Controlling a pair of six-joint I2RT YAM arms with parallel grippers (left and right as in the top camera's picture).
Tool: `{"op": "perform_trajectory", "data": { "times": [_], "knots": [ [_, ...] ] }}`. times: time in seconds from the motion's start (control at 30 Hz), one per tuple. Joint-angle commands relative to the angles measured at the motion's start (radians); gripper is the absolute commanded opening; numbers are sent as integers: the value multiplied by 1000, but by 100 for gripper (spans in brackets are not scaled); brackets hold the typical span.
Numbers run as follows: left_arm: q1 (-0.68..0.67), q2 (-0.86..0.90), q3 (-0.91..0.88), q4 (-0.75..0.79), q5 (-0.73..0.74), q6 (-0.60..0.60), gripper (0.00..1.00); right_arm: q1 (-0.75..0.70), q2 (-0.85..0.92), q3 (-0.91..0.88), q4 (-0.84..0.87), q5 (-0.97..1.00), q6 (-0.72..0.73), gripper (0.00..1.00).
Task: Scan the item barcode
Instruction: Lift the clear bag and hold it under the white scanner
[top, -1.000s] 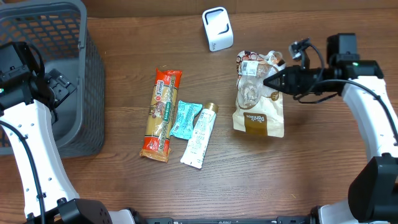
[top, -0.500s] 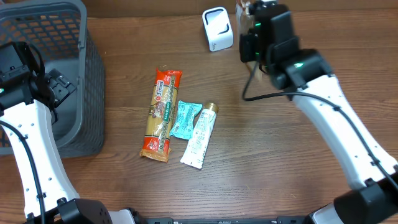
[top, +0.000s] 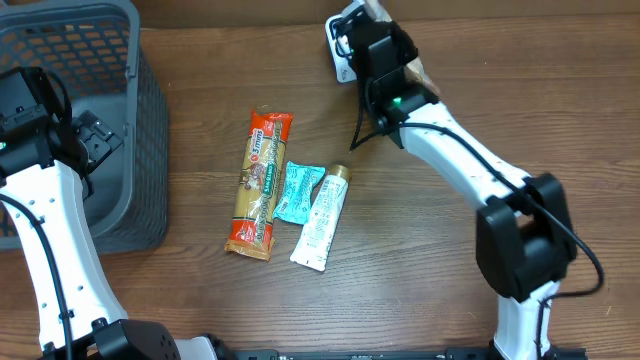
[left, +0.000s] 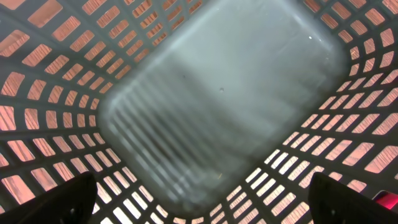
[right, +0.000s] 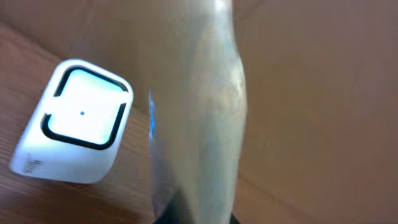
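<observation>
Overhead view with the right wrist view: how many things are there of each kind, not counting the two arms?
long orange packet: 1
teal sachet: 1
white tube: 1
white barcode scanner: 1
grey basket: 1
bag, lifted beside the scanner, blurred: 1
Total: 6

Wooden table (top: 400, 290), grey basket (top: 150, 150) left, white scanner (right: 74, 124) at back, 3 items mid-table, pasta packet (top: 260, 185), teal sachet (top: 298, 192), white tube (top: 322, 220)

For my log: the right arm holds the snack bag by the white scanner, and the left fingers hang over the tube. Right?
No: the left wrist view shows the left fingers over the grey basket, not the tube. The snack bag by the white scanner is right.
</observation>
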Motion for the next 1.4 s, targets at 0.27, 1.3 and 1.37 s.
{"op": "perform_trajectory", "data": {
  "times": [0.27, 1.3, 1.37],
  "knots": [
    [-2, 3, -5, -3, 8, -18, 100, 1, 156, 15, 161, 45, -350, 4],
    [-2, 3, -5, -3, 8, -18, 100, 9, -116, 16, -155, 70, -5, 4],
    [-2, 3, -5, -3, 8, -18, 99, -8, -198, 16, -283, -47, 112, 4]
  ]
}}
